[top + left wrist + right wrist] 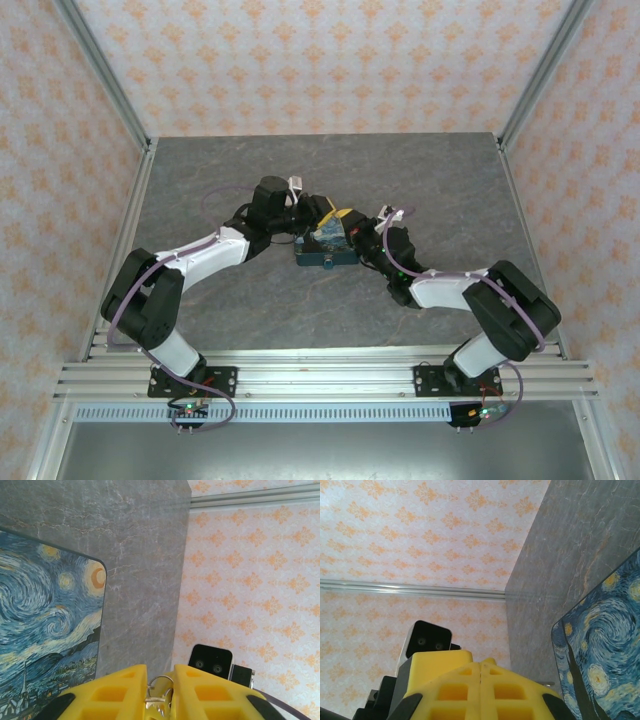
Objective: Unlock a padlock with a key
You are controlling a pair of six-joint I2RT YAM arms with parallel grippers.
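Note:
In the left wrist view the key (159,696) hangs on a thin metal ring (161,681), caught between my left gripper's (160,672) yellow fingers, which are drawn in against it. From above, that left gripper (320,212) hovers at the far edge of the Starry-Night-print box (325,243). My right gripper (480,663) is shut, finger against finger, with the key held thinly between them. It sits just right of the left one (350,222), tip to tip over the box. The padlock hangs on the front of the box.
The box (45,630) lies on the grey stone-look table (430,190), in the middle. Aluminium frame posts (105,85) and patterned walls close in the back and sides. The right wrist's camera (210,663) is close beside the left fingers.

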